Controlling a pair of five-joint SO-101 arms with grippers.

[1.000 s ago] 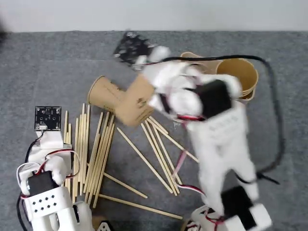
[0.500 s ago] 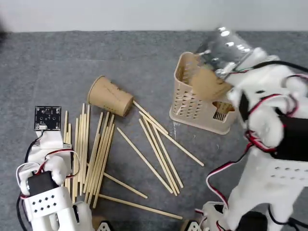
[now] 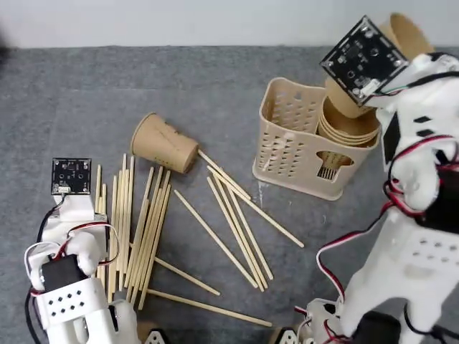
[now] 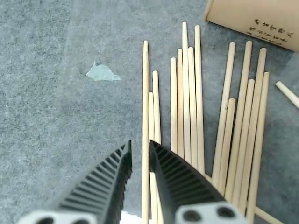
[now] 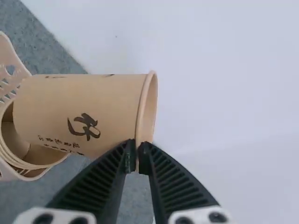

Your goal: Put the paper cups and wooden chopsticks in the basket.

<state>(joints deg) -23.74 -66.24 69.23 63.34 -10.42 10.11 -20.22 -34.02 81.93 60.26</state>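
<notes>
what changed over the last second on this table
The right gripper, shut on the rim of a paper cup, carried it from mid-table, beside the lying cup, across to the basket. It now holds the cup tilted over the stacked cups there. The left gripper, the lying cup and the scattered chopsticks stayed put.
</notes>
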